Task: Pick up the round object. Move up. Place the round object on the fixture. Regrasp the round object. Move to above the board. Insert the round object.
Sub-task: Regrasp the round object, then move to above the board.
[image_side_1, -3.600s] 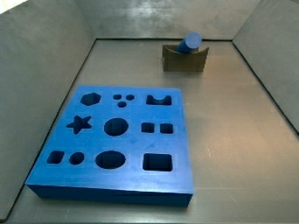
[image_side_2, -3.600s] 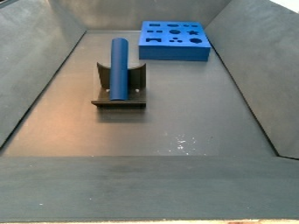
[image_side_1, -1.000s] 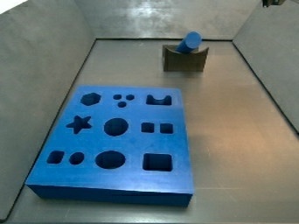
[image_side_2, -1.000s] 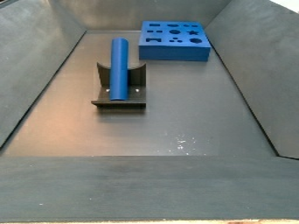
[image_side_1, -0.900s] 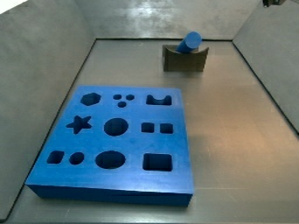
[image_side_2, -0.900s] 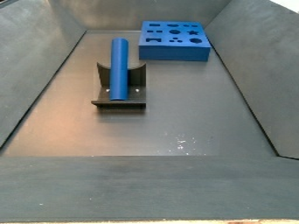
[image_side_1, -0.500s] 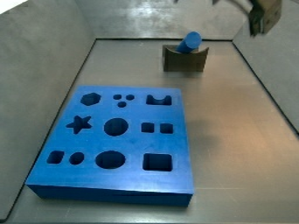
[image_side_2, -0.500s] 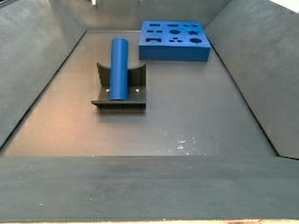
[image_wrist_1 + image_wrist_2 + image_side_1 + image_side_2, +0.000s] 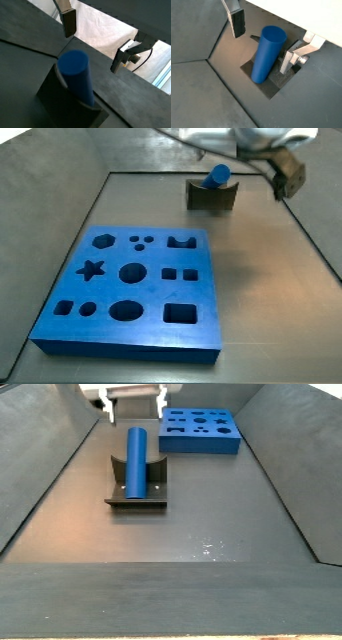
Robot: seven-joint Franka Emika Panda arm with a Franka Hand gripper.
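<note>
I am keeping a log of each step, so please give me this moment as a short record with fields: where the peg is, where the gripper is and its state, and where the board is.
round object: resting in the notch of the fixture, not held
gripper: open, above the round object's end, fingers on either side, not touching
board: flat on the floor, apart from the fixture, holes empty

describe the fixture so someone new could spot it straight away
Start at the big blue board with its cut-out holes, then look across the bare grey floor to the small dark fixture. It alone carries the blue round object in its notch, under the open gripper.
</note>
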